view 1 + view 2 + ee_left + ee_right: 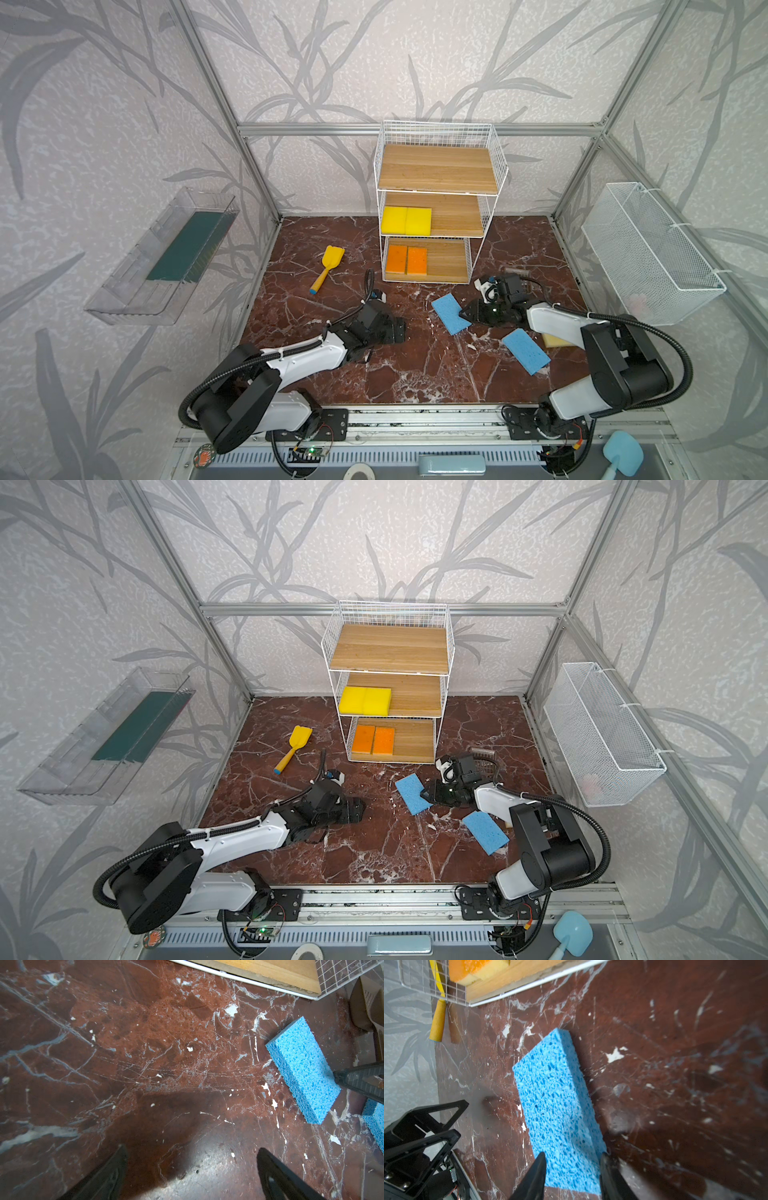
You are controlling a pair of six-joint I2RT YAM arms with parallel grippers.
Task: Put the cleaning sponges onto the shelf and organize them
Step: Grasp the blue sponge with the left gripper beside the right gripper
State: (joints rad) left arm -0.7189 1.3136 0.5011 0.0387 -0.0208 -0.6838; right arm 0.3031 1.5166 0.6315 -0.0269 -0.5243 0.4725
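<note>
Reaching low from the near right in both top views, the right arm stretches its forearm toward the far left. The right gripper (464, 313) meets the near right end of a blue sponge (449, 311), which lies on the table (374, 374) just near of the shelf (436, 166). The left arm lies low from the near left, and the left gripper (395, 330) points right, well apart from that sponge. A second blue sponge (525, 351) lies to the near right of the first, and a beige sponge (555, 341) peeks from under the right forearm. Two yellow sponges (406, 220) sit side by side at the left of the middle board, and two orange sponges (406, 259) sit likewise on the bottom board. A shovel (328, 268) lies left of the shelf.

From the left wrist, the left gripper's fingers (108, 1178) are spread wide over the marble, holding nothing. The blue sponge lies flat with one dark finger (357, 1080) of the right gripper at its edge.

From the right wrist, the blue sponge runs away from the right gripper. One fingertip stands on either side of the sponge's near end, close against it. Whether they squeeze it I cannot tell.
</note>
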